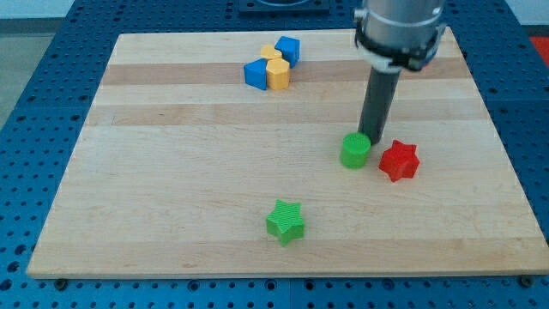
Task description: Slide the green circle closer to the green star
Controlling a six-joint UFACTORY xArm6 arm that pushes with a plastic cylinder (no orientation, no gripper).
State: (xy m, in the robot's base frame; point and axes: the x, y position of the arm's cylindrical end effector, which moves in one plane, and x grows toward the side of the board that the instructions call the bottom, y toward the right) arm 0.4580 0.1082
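Rod tip [371, 140] meets the far-right side of the green circle [354, 151], apparently touching it; the arm carries no claw, so nothing is grasped. The green star [286, 221] lies well apart, nearer and left. A red star [399, 160] sits just right. Most of the push remains.

a straight dark rod ending in my tip [375, 140], hung from a grey cylindrical housing with a black band.

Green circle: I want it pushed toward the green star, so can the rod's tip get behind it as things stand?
Probably yes: my tip sits at the green circle's upper right, opposite the green star; the red star stands clear.
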